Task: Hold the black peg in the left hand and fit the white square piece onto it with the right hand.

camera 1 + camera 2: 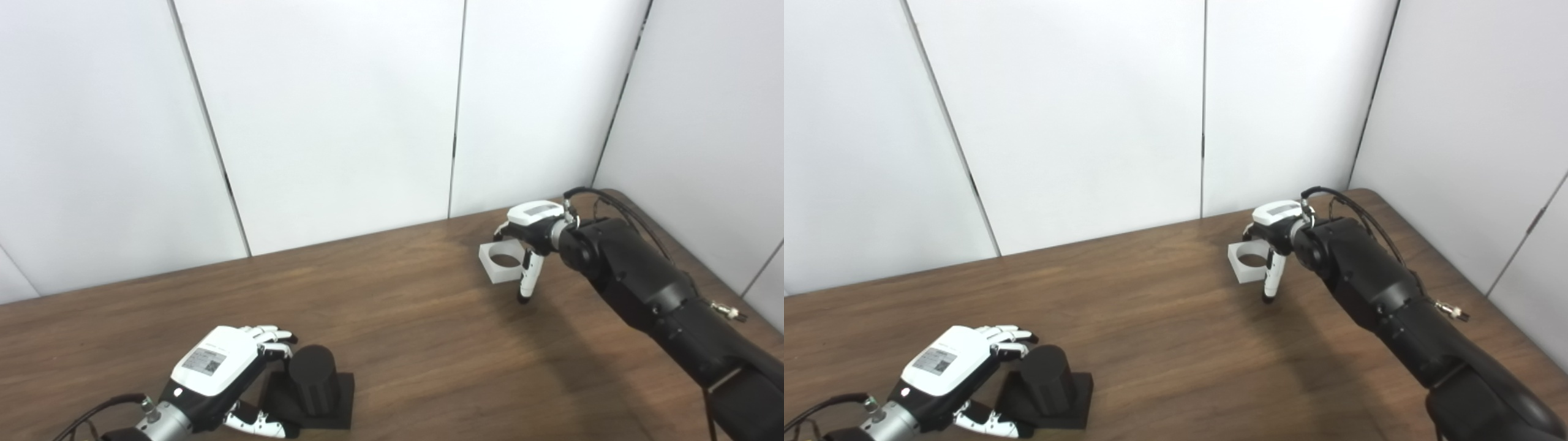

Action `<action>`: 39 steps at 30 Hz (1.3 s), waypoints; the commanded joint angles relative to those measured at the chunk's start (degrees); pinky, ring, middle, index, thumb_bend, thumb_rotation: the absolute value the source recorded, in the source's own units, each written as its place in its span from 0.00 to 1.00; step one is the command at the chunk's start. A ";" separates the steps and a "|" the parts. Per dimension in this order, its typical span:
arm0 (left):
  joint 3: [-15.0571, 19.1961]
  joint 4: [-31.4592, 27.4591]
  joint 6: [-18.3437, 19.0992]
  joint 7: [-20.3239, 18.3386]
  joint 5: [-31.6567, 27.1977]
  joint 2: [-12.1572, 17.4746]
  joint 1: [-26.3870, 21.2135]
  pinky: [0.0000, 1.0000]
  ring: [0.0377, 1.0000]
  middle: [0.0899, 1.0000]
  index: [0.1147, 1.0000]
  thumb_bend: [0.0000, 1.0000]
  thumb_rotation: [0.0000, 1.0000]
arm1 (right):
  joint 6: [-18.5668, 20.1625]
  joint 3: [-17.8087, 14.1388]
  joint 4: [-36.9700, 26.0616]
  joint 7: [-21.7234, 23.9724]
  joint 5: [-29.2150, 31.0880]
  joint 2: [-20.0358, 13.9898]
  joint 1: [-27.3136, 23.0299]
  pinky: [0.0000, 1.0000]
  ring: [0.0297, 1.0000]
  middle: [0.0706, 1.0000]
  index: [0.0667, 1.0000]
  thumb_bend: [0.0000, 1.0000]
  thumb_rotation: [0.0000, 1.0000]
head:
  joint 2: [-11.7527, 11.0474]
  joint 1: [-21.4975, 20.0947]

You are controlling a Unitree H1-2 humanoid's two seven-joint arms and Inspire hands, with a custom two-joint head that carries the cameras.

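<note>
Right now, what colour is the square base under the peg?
Black, like the peg itself; the square base shows best in the left eye view.

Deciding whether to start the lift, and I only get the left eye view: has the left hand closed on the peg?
Observer: The right eye view says no. The left hand has its fingers spread behind the black peg, thumb low in front.
Operator: And the right side?
Observer: There the right hand is open beside the white square piece, and a broader strip of bare table shows at the far right.
</note>
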 commanded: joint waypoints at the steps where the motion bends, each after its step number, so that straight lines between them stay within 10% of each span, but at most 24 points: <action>1: -1.90 1.58 -0.59 -4.33 3.18 2.79 3.21 0.76 0.84 0.81 0.42 0.52 0.06 | 0.73 -0.25 -0.11 -1.92 -0.72 -1.18 -3.77 0.90 0.94 0.93 0.85 0.96 0.25 | 0.04 -0.04; 21: -0.44 -1.33 -0.01 -6.31 2.13 3.20 4.10 0.76 0.83 0.80 0.42 0.52 0.06 | -1.89 1.96 5.69 -11.21 1.55 0.02 -1.94 0.81 0.86 0.83 0.61 0.79 0.17 | 1.58 0.88; 25: -0.24 -1.48 0.15 -6.85 1.71 3.02 4.07 0.76 0.83 0.80 0.42 0.52 0.06 | -3.17 2.10 6.12 -13.35 2.50 0.09 -1.51 0.79 0.83 0.76 0.46 0.53 0.14 | 1.60 1.00; 39: -0.08 -1.77 0.56 -7.33 1.94 2.70 4.17 0.76 0.83 0.80 0.42 0.52 0.06 | -3.32 0.81 3.81 -14.72 4.90 -0.49 -0.31 0.79 0.83 0.73 0.44 0.52 0.13 | 1.79 1.19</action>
